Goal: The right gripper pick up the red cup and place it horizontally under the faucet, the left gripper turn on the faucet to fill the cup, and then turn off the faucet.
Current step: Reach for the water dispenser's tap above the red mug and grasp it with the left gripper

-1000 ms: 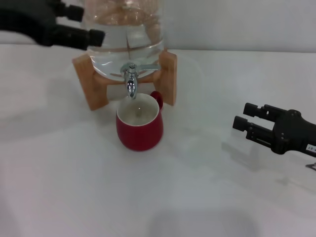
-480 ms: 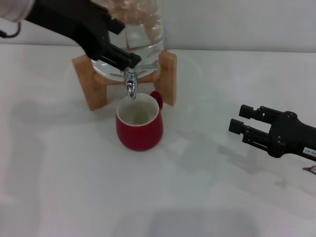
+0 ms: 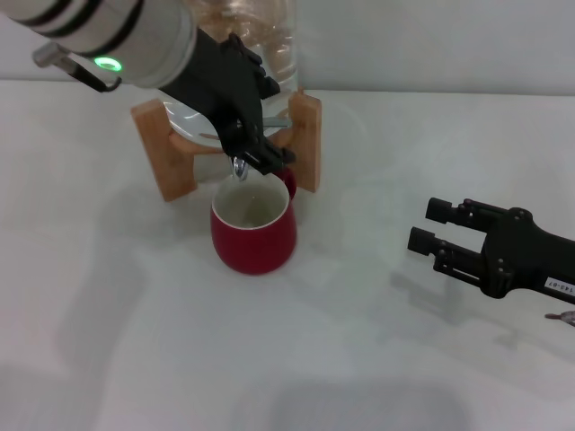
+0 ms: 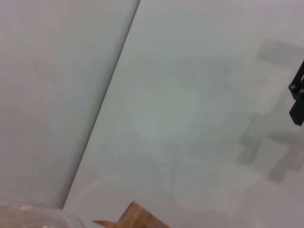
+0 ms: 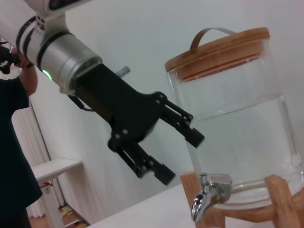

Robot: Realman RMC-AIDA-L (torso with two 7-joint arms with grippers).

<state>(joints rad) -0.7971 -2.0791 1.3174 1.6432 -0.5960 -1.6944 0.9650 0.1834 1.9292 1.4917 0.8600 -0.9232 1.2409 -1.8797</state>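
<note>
The red cup (image 3: pixel 253 229) stands upright on the white table, its cream inside open right under the faucet (image 3: pixel 239 167) spout. My left gripper (image 3: pixel 269 126) reaches in from the upper left and hangs over the faucet, hiding most of its lever. In the right wrist view the left gripper (image 5: pixel 183 154) is open, fingers spread, just beside the chrome faucet (image 5: pixel 209 194) and apart from it. My right gripper (image 3: pixel 424 224) sits open and empty low at the right, well away from the cup.
The faucet belongs to a clear water jar (image 5: pixel 242 118) with a wooden lid, resting on a wooden stand (image 3: pixel 171 157). The left wrist view shows bare table, a corner of the stand (image 4: pixel 137 218) and the right gripper (image 4: pixel 298 99) at the edge.
My left arm swung down from the upper left across the jar, bringing its gripper over the faucet. The right gripper drifted slightly left and down. The cup stayed put.
</note>
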